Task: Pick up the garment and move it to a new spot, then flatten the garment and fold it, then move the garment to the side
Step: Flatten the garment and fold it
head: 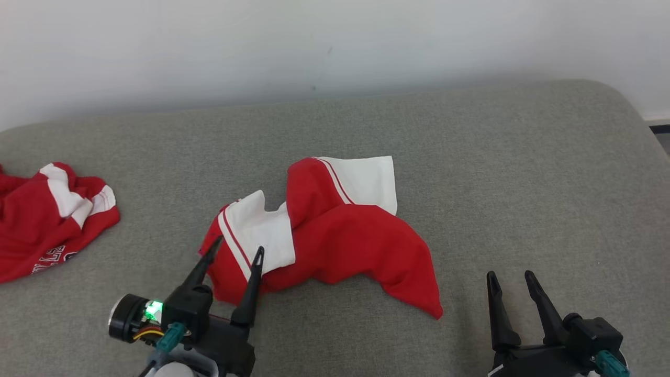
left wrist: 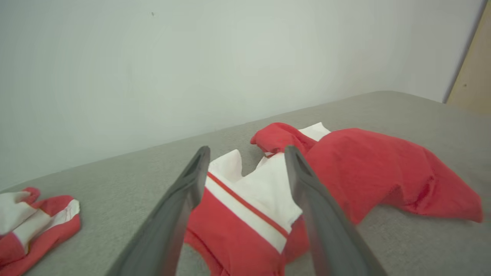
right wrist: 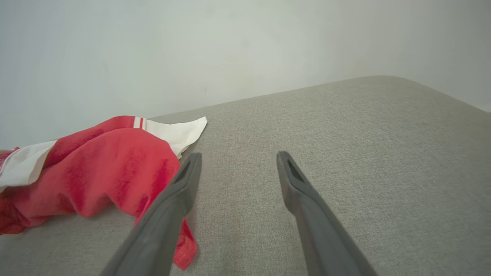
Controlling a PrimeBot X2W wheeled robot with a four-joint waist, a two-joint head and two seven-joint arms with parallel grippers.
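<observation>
A crumpled red-and-white cloth garment (head: 335, 235) is laid mid-way across the grey upholstered cushion (head: 523, 183). The left end effector (head: 238, 246) is spread over it, the right end effector (head: 510, 274) spread nearby.

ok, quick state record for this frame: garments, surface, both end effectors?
surface: grey cushion, white wall behind
garment: red and white, crumpled, unfolded, mid-cushion
second garment: red and white, bunched at the left edge
left end effector: open, fingers astride garment's striped white end; contact unclear
right end effector: open, empty, over bare cushion right of garment
</observation>
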